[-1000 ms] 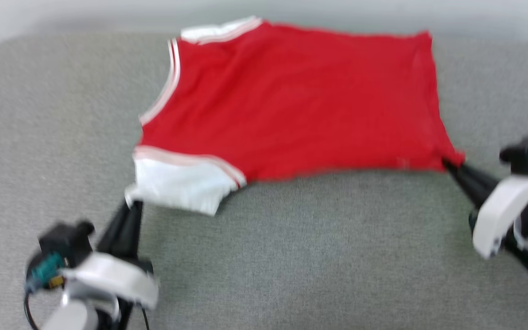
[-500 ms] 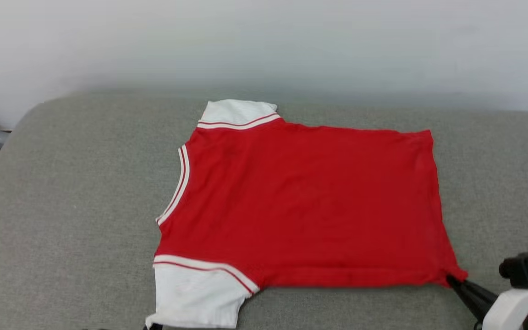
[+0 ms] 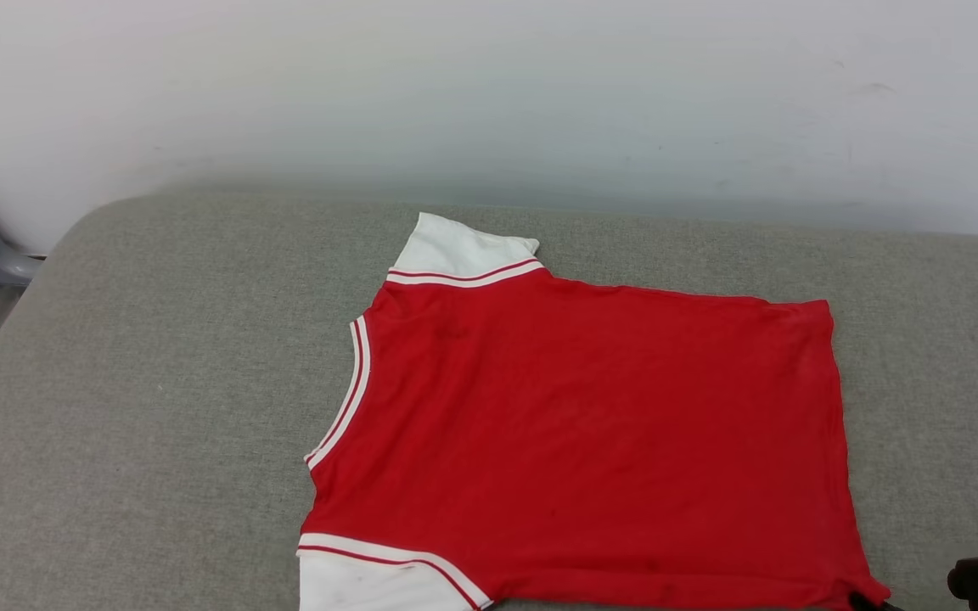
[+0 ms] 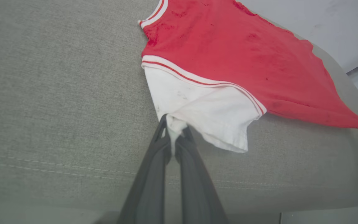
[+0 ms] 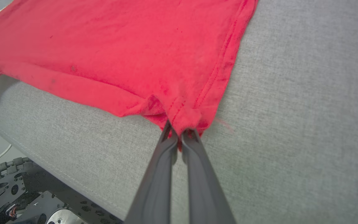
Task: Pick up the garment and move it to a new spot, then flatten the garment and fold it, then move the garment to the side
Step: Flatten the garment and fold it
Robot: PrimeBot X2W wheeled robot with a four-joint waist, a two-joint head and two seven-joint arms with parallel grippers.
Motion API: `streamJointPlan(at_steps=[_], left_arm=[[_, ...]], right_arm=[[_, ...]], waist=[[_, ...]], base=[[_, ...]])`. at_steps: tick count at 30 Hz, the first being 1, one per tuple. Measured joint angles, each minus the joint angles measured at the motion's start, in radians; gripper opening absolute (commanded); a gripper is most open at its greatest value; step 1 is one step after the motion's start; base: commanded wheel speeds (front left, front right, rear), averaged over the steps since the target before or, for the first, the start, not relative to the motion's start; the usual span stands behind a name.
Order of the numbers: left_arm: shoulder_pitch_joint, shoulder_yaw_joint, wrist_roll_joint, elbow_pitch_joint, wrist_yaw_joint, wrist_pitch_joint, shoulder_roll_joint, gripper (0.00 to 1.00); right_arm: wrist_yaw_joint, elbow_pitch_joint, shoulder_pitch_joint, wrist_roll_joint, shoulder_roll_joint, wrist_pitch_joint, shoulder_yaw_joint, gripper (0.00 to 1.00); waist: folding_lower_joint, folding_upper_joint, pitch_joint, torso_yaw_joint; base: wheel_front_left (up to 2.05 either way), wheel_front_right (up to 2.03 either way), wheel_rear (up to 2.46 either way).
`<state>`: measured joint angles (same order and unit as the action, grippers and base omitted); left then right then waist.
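while spread flat on grey upholstered surface point(image 3: 158, 382), pinched at white sleeve hem point(image 4: 179, 124) by left end effector point(image 4: 174, 132) and at bottom hem corner point(image 5: 185, 119) by right end effector point(image 5: 180, 132), treat red white-sleeved jersey t-shirt point(image 3: 574, 441) as light, limp, stretchy; grip corners.
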<state>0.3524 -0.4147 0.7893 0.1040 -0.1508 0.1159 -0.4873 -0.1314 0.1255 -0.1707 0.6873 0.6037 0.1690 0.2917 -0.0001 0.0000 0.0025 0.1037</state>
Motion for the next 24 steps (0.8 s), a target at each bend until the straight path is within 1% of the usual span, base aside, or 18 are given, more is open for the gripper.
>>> streamJointPlan(at_steps=[4, 7, 11, 17, 24], left_arm=[[-0.058, 0.006, -0.021, -0.013, 0.011, 0.01, -0.008, 0.0], [-0.114, 0.004, -0.033, -0.026, 0.036, 0.008, -0.016, 0.0], [-0.212, 0.008, -0.06, -0.041, 0.057, 0.004, -0.036, 0.0], [-0.402, 0.002, -0.088, -0.082, 0.113, -0.036, -0.053, 0.0], [-0.633, -0.009, -0.116, -0.186, 0.184, -0.08, -0.06, 0.0]], right_arm=[[0.0, -0.029, 0.004, -0.022, -0.033, 0.017, -0.029, 0.0], [0.0, -0.052, 0.018, -0.038, -0.045, 0.028, -0.051, 0.0], [0.0, -0.082, 0.06, -0.046, -0.057, 0.049, -0.079, 0.0], [0.0, -0.108, 0.14, -0.053, -0.071, 0.078, -0.093, 0.0], [0.0, -0.098, 0.242, -0.047, -0.074, 0.092, -0.092, 0.0]], waist=[[0.0, 0.0, 0.001, -0.001], [0.0001, 0.0, 0.005, -0.007], [0.0001, 0.0, 0.02, -0.017], [0.0002, 0.0, 0.072, -0.036], [0.0003, 0.0, 0.162, -0.061]], base=[[0.0, 0.0, 0.0], [0.0, 0.0, 0.0], [0.0, 0.0, 0.0], [0.0, 0.0, 0.0], [0.0, 0.0, 0.0]])
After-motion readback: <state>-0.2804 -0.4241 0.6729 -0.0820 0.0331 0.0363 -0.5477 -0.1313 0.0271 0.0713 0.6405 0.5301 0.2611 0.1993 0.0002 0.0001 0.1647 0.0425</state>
